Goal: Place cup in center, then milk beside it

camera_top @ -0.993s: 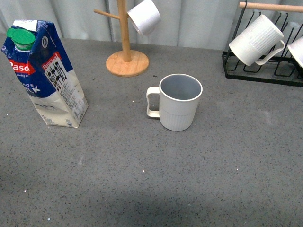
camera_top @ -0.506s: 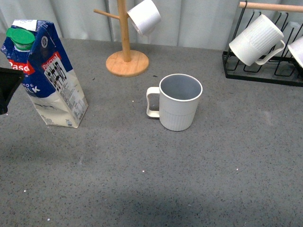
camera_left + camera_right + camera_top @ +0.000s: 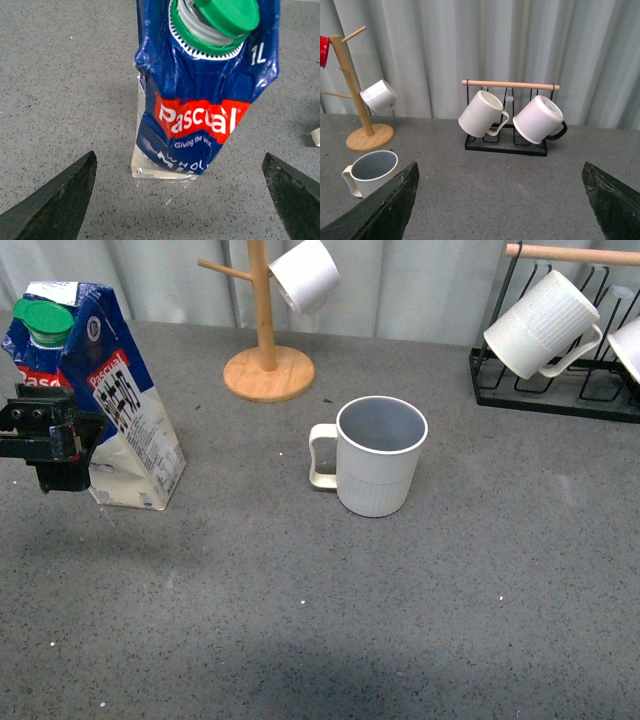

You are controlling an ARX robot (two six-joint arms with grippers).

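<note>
- The cream-white mug [image 3: 378, 455], ribbed on its lower half and smooth above, with a pale grey-blue inside, stands upright near the middle of the speckled grey tabletop [image 3: 400, 620]. Its squared loop handle points to the robot's left.
- The tall gable-top milk carton [image 3: 95, 390] stands at the table's left side, well apart from the mug. It is glossy dark blue above and cream below, with a red label and a round green screw cap. Its top is creased.
- The left gripper [image 3: 50, 440], black, hangs just beside the carton. In the left wrist view its dark pointed fingers [image 3: 60, 195] are spread wide to either side of the carton, clear of it.
- The right gripper [image 3: 500, 167] is spread wide and holds nothing.
- Behind stand a round-based wooden mug tree [image 3: 266, 350] bearing a smooth white mug [image 3: 305, 275], and a black wire rack [image 3: 555, 390] with a ribbed white mug [image 3: 540, 325] hanging on it.
</note>
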